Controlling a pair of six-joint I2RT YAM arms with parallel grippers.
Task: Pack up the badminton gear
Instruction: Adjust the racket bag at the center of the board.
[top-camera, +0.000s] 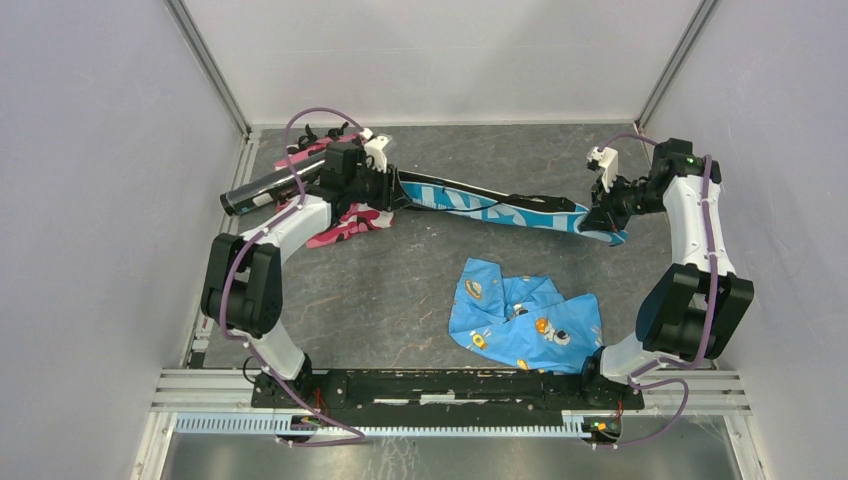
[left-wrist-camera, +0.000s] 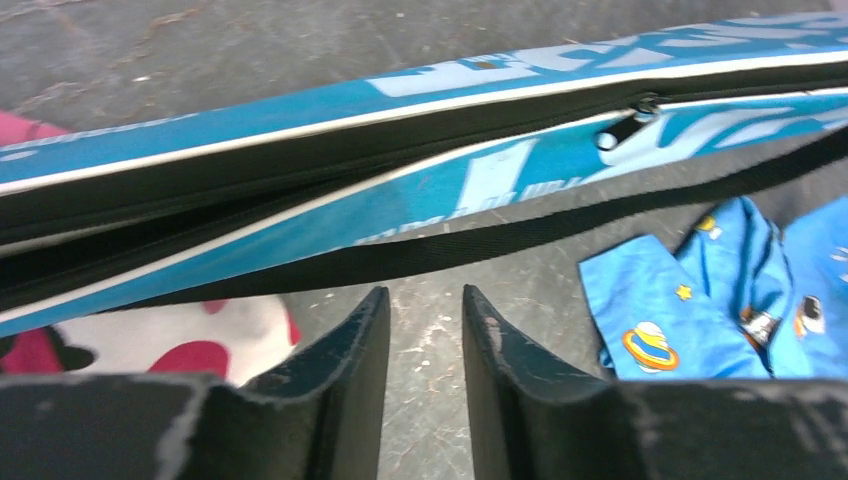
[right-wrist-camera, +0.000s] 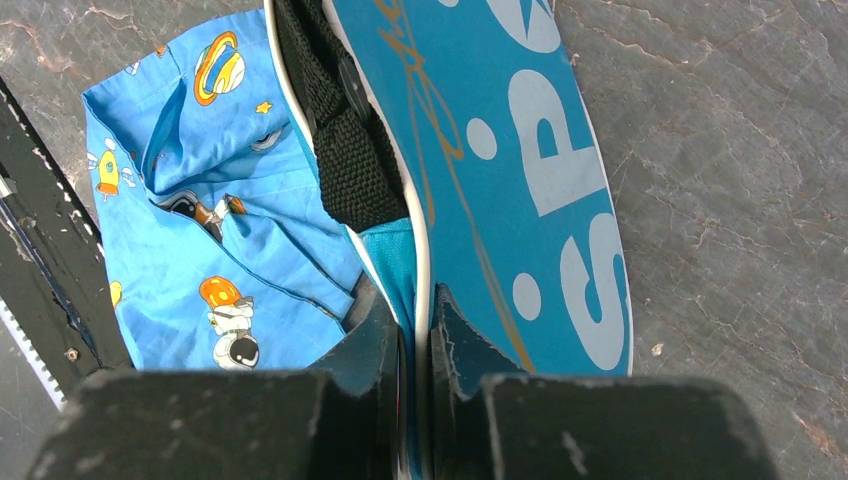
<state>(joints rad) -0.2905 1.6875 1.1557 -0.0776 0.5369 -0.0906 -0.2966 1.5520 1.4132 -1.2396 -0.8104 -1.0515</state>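
Note:
The blue "SPORT" cover stretches across the back of the table between both grippers. My right gripper is shut on the edge of its wide end, with the white piping pinched between the jaws. My left gripper is open and empty, just short of the cover's narrow end. The cover's zipper pull and black strap hang in front of it. The black tube lies at the back left. No racquets or shuttlecocks are in view.
The pink camouflage bag lies under and beside the left gripper, also in the left wrist view. The blue cartoon-print cloth lies crumpled at the front right, below the right gripper. Walls close in the table on three sides.

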